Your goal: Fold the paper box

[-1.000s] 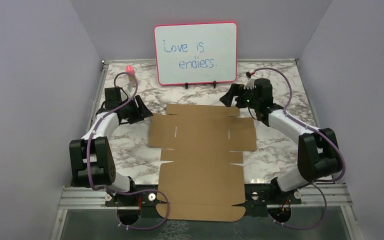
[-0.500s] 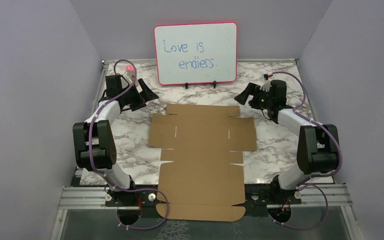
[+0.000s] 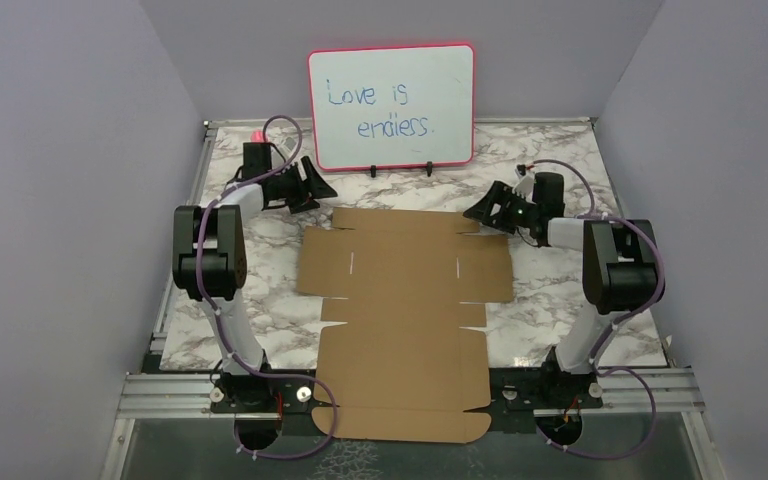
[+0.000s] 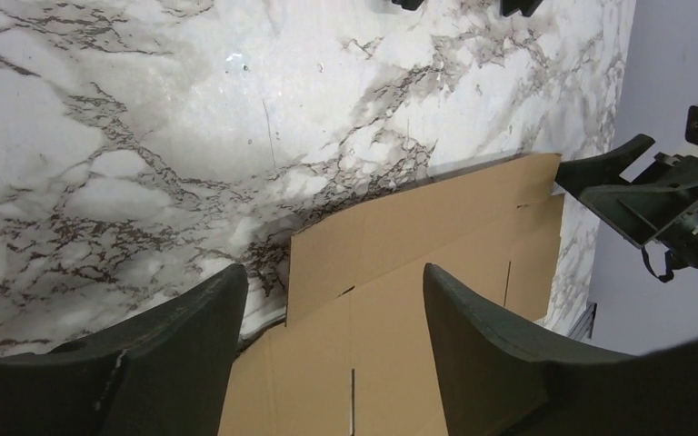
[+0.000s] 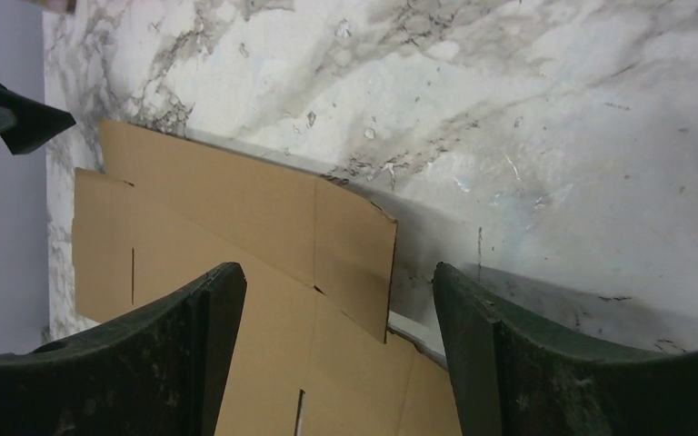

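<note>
The paper box (image 3: 405, 300) is a flat die-cut brown cardboard sheet with flaps and slots, lying in the middle of the marble table, its near end hanging over the front edge. My left gripper (image 3: 318, 190) hovers open by the sheet's far left corner. In the left wrist view the left gripper (image 4: 332, 272) stands over the paper box corner (image 4: 418, 236), with nothing between its fingers. My right gripper (image 3: 478, 210) is open at the far right corner. Seen from the right wrist, the right gripper (image 5: 336, 272) frames the paper box corner flap (image 5: 236, 209) without touching it.
A red-framed whiteboard (image 3: 391, 107) with blue writing stands at the back, just beyond the sheet. A small pink object (image 3: 256, 135) sits at the back left corner. Purple walls close in the table's left, right and back sides.
The left arm has reached farther back. The left gripper moved right towards the sheet's far left corner. The right gripper dropped low beside the far right corner.
</note>
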`<state>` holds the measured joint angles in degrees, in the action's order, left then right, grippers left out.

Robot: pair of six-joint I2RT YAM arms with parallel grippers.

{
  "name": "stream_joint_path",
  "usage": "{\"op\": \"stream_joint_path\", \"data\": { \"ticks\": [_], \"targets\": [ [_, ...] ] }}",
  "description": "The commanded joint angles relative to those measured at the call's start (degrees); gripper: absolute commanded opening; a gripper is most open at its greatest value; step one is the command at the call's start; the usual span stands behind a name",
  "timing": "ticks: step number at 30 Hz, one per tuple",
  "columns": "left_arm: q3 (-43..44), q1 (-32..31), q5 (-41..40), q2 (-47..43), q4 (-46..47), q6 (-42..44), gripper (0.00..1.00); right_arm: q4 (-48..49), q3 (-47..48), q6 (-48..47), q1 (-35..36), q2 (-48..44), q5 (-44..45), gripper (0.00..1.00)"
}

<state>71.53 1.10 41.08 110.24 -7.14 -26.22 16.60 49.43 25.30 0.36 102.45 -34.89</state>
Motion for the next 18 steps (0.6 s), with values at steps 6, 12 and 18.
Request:
{"op": "stream_joint_path", "data": {
  "ticks": [6, 12, 18],
  "targets": [
    [4.0, -0.9, 5.5, 7.3, -0.6, 3.7, 0.59, 5.9, 0.0, 0.7, 0.0, 7.1, -10.0, 0.69],
    [5.1, -2.9, 6.6, 10.0, -1.9, 4.7, 0.46, 6.1, 0.6, 0.8, 0.0, 9.1, -12.5, 0.49],
    [5.6, -3.5, 6.6, 10.4, -1.9, 4.9, 0.33, 5.9, 1.1, 0.6, 0.0, 9.6, -13.4, 0.29]
  ]
}}
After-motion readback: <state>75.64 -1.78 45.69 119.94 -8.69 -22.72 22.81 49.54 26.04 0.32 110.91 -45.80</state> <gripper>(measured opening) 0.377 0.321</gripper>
